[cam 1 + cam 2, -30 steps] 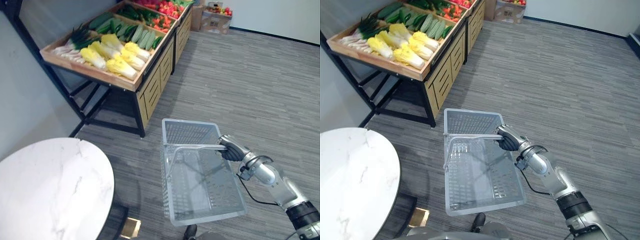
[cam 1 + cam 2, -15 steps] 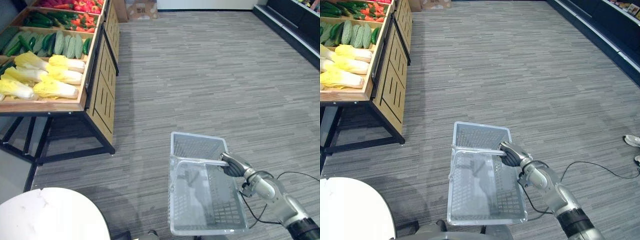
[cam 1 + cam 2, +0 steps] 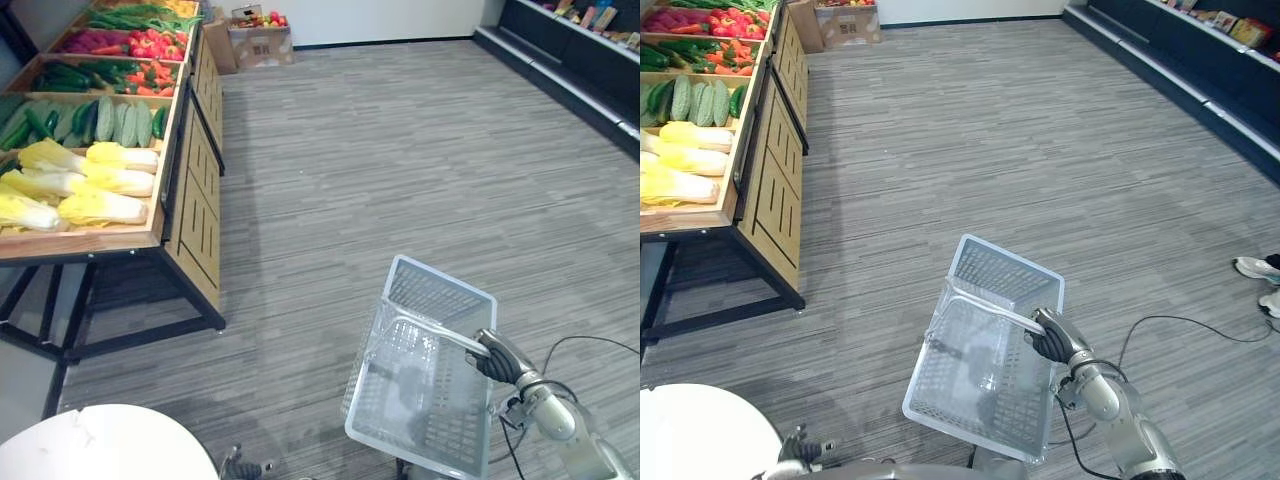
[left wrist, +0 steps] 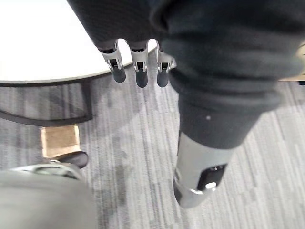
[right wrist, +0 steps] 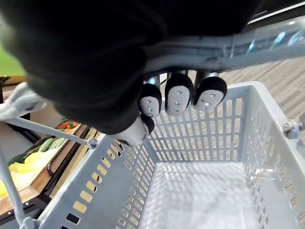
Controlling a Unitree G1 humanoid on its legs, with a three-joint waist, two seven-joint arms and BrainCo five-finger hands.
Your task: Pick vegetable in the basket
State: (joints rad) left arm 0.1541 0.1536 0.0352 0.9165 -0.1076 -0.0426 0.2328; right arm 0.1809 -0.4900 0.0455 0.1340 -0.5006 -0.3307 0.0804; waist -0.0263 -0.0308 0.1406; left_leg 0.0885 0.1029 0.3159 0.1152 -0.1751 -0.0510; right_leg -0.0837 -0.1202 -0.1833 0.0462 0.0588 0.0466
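My right hand is shut on the handle of an empty pale grey plastic basket, which hangs tilted over the carpet at the lower right; in the right wrist view its fingers curl round the handle above the bare basket floor. Vegetables lie on a wooden stand at the far left: yellow-white cabbages, green cucumbers and red peppers. My left hand hangs with straight fingers over the floor beside the white table edge.
A round white marble table sits at the lower left, its edge close to my left hand. A cardboard box with produce stands at the back. Dark shelving runs along the right. A person's shoe shows at the far right.
The camera has swung, so the stand and floor shifted in view. The basket has swung rightward and tilted, still hanging from my right hand.
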